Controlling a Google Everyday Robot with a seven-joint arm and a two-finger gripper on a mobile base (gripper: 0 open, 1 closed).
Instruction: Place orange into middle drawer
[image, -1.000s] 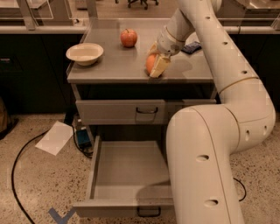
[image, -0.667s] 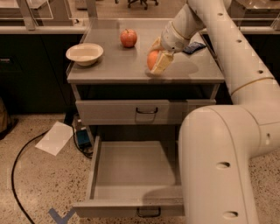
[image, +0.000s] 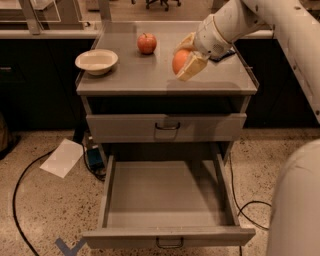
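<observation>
The orange (image: 180, 61) is round and evenly orange, held between the cream fingers of my gripper (image: 186, 59), which is shut on it just above the grey cabinet top (image: 150, 75), right of centre. The arm reaches in from the upper right. The middle drawer (image: 167, 200) is the lower grey drawer, pulled fully open toward the camera, with nothing in it. Its dark wire handle (image: 169, 244) shows at the front edge. The drawer above (image: 166, 127) is closed.
A red apple (image: 147, 43) sits at the back of the cabinet top. A cream bowl (image: 96, 61) sits at its left. A white paper (image: 62, 157) and a blue object (image: 94, 158) lie on the floor at left, with black cables around. My white arm fills the right edge.
The gripper has lifted the orange off the cabinet top and carried it slightly up and forward. The arm's lower segment has swung right, uncovering the open drawer.
</observation>
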